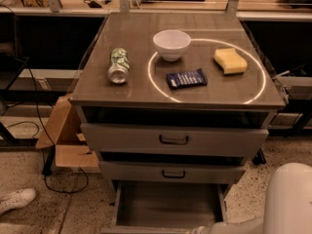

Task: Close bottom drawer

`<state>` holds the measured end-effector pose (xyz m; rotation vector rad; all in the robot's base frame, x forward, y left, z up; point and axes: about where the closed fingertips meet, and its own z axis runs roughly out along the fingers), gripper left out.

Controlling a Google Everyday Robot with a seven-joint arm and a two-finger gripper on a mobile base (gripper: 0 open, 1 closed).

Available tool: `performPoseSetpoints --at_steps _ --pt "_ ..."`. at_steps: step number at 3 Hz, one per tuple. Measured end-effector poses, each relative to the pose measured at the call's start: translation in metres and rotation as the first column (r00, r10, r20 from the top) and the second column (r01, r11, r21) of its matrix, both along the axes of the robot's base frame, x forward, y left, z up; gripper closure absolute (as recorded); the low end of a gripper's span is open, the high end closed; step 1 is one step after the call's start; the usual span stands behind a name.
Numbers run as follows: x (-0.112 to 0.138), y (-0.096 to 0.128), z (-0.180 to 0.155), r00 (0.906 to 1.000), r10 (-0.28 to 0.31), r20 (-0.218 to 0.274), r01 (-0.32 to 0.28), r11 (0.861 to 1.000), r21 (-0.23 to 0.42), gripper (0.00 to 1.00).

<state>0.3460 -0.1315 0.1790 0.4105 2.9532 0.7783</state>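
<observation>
Three grey drawers under one desk. Top drawer is widest, middle drawer is smaller, and both sit nearly shut. The bottom drawer is the lowest and is pulled well out toward the near side, with its bare floor and both side walls showing. Its front panel is cropped by the near edge, so no handle is visible. The white robot body fills the near right corner, and its arm runs left along the near edge. The gripper is just at that edge by the drawer's front lip, mostly cut off, so I can't tell its grip state or whether it touches.

Handling, my read: a rigid sheet-metal box, empty and therefore light, on slides. It should roll with a modest straight push, and no grasp is needed. Press flat on the middle of the front panel and drive toward the far side. An off-centre push could rack it in the slides. The metal face is smooth, so contact may skid if angled.

Desk items sit well clear of the push: can lying left, bowl far centre, sponge right, blue packet near centre. A hard slam could set the can rolling.
</observation>
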Motion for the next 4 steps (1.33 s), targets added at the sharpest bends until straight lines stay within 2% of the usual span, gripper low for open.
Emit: performPoseSetpoints --at_steps 4 --pt "0.0098 0.0064 0.0018 0.9992 -0.005 0.038 0.005 1.000 -0.002 1.00"
